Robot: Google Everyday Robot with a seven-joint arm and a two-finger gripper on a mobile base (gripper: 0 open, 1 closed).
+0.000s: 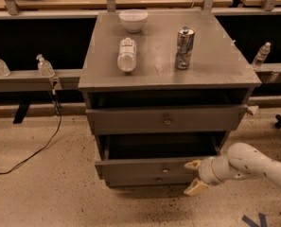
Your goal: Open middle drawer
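The grey metal cabinet point(168, 74) has stacked drawers. The top drawer point(130, 119) is partly open, with a small knob. Below it the middle drawer point(140, 168) is pulled out a little, leaving a dark gap above its flat front, and its small knob point(164, 170) sits at the centre. The lowest drawer shows only as a thin strip under it. My gripper point(195, 176) is at the right end of the middle drawer's front. Its cream fingertips point(193, 164) are spread one above the other, open. The white arm point(253, 167) reaches in from the right.
On the cabinet top are a white bowl point(133, 20), a clear bottle point(127, 55) lying on its side and an upright can point(184, 48). A black cable point(40, 145) trails over the floor at left. Small bottles point(45, 66) stand on the rail behind, one point(261, 56) at right.
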